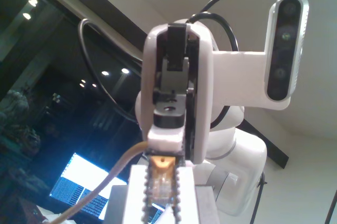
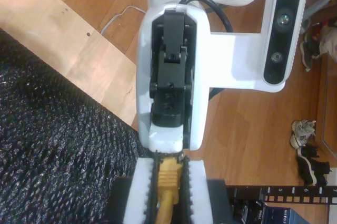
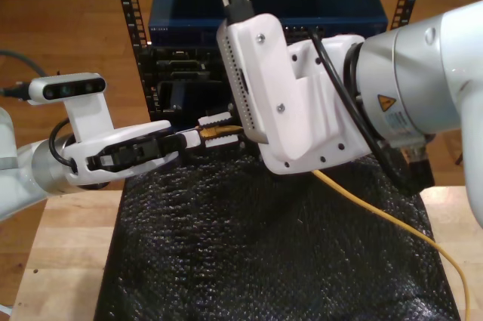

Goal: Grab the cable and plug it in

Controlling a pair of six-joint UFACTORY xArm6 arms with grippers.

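While both my first gripper [image 1: 163, 192] and my second gripper [image 2: 167, 182] grasp the cable [image 3: 392, 219], opposing pulls could strain its plug [image 1: 161, 179].

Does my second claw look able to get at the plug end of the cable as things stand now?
Likely yes: my second claw is shut on the cable just behind its end, with nothing between. But my first claw holds the clear plug itself.
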